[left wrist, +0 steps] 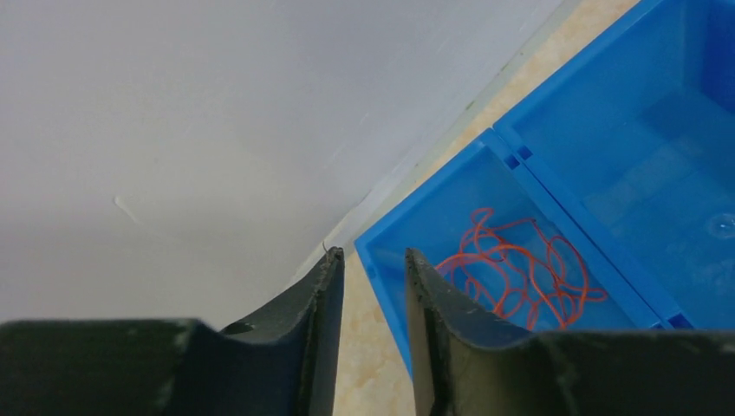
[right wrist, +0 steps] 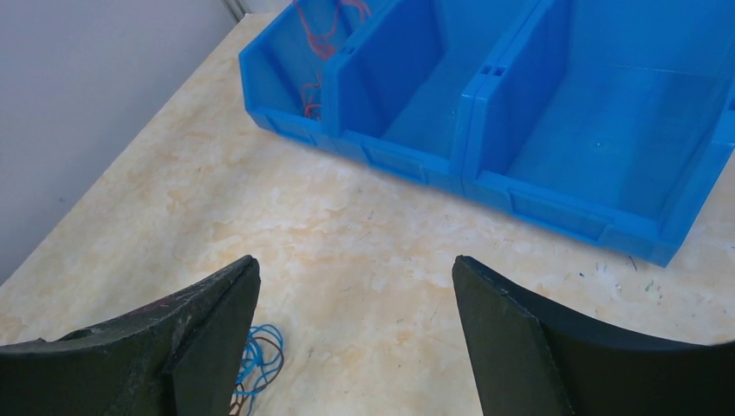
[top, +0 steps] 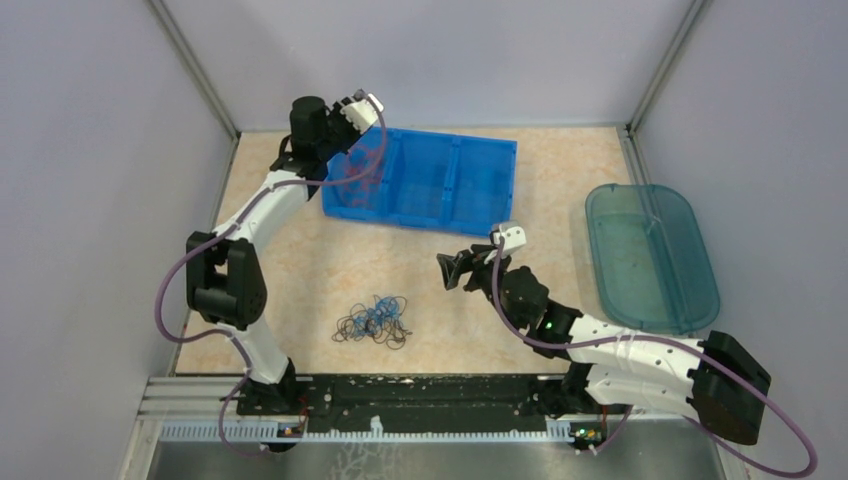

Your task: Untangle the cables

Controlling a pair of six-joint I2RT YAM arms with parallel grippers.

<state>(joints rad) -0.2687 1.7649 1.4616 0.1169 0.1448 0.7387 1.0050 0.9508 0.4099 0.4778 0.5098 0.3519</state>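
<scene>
No text, label, brand, number or sign could be read on any surface in the three views.

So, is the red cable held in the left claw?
No, the red cable lies inside the blue bin, and the left claw is holding nothing.

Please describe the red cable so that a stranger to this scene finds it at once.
Find the blue bin at the far side of the table. The red cable lies loosely coiled in its leftmost compartment; the other cables, blue and dark, sit tangled on the table.
</scene>
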